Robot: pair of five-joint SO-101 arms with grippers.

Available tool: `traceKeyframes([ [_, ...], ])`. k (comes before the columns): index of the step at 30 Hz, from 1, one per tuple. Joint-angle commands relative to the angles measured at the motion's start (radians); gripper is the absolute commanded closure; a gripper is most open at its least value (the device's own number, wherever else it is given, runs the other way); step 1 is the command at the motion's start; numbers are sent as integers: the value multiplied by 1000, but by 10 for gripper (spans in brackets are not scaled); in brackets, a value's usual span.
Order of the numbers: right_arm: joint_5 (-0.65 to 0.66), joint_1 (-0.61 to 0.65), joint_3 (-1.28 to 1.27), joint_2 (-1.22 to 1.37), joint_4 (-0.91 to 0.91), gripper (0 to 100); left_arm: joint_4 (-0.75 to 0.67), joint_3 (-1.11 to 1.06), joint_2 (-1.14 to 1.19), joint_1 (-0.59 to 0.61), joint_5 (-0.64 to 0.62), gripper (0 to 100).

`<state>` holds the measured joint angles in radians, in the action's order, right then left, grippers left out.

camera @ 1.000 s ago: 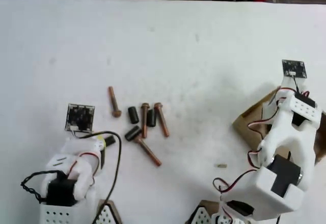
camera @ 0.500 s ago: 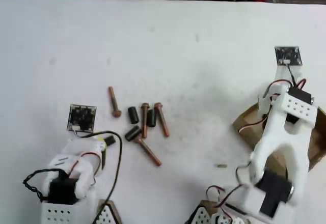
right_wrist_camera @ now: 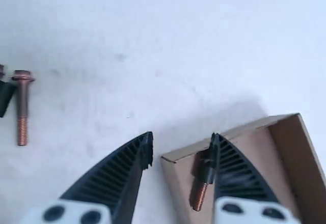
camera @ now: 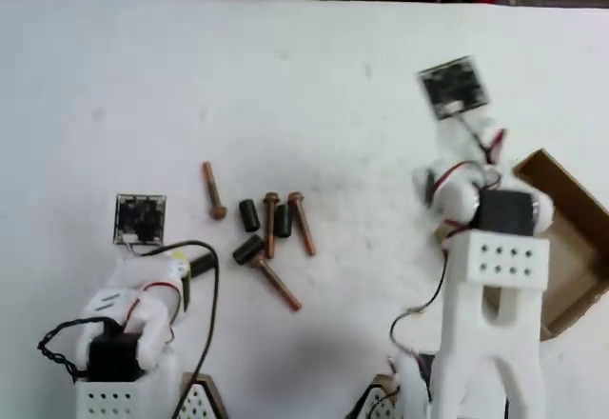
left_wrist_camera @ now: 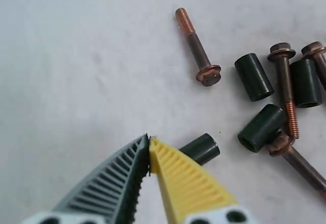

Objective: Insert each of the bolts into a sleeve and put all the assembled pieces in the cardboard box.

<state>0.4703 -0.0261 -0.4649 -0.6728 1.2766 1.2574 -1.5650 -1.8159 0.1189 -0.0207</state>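
Several copper bolts (camera: 276, 284) and black sleeves (camera: 249, 215) lie scattered left of the table's middle. My left gripper (left_wrist_camera: 148, 141) is shut with nothing between its tips, just left of the pile. One sleeve (left_wrist_camera: 201, 148) lies against its yellow finger (left_wrist_camera: 178, 173). A lone bolt (left_wrist_camera: 198, 48) lies apart from the others. My right gripper (right_wrist_camera: 181, 145) is open and hangs above the left corner of the cardboard box (right_wrist_camera: 254, 147). Inside the box lies a bolt in a sleeve (right_wrist_camera: 201, 183). The right arm (camera: 495, 248) stands just left of the box (camera: 571, 248).
Bare white table stretches between the pile and the box. A small scrap (camera: 412, 310) lies on the table near the right arm's base. The table's far edge runs along the top of the high view.
The right arm has swung from over the box to the left and farther out over the table. The left arm has shifted slightly left.
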Motion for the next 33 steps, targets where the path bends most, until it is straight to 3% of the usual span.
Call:
traceKeyframes([
  [1, -12, 101, 58, -85, 45, 836, -32, 12, -7, 12, 3, 979],
  [6, -150, 189, 2, -170, 59, 836, -32, 12, -7, 35, 6, 979],
  [12, -175, 337, -110, -255, 56, 836, -26, 32, -7, 84, 3, 979],
  [16, -350, 447, -129, -259, 59, 837, -26, 32, -7, 113, 6, 979],
  [22, -393, 628, -121, -199, 53, 957, -26, 34, -7, 150, 6, 979],
  [29, -400, 645, -112, 38, -59, 908, -26, 34, -7, 157, 8, 979],
  [33, -511, 648, -112, 148, -127, 893, -32, 34, -7, 189, 8, 979],
])
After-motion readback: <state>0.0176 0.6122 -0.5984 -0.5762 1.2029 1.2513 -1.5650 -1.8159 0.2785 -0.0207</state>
